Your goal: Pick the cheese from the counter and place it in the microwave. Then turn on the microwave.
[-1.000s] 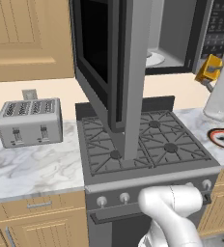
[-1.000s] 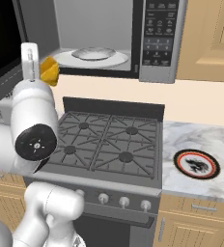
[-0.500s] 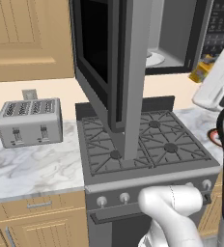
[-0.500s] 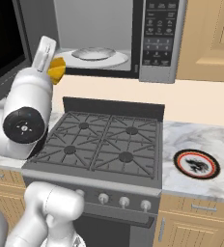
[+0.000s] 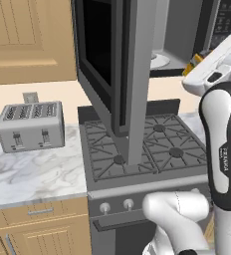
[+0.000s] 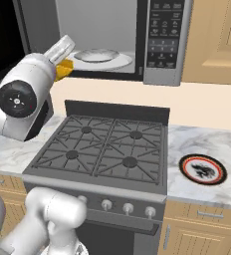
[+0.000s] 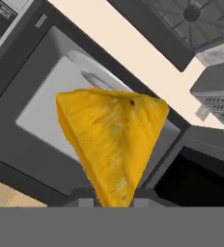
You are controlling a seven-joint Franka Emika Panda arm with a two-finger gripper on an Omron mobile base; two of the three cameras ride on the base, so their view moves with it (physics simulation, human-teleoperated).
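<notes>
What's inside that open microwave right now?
Inside the microwave sits a white turntable, with a dish on it. The cheese, held in the gripper, hangs at the opening, not on it yet. The arm covers the cavity's left corner.

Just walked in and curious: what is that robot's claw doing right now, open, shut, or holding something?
Gripper: closed on the cheese, a yellow-orange wedge, held up in front of the open microwave.
</notes>
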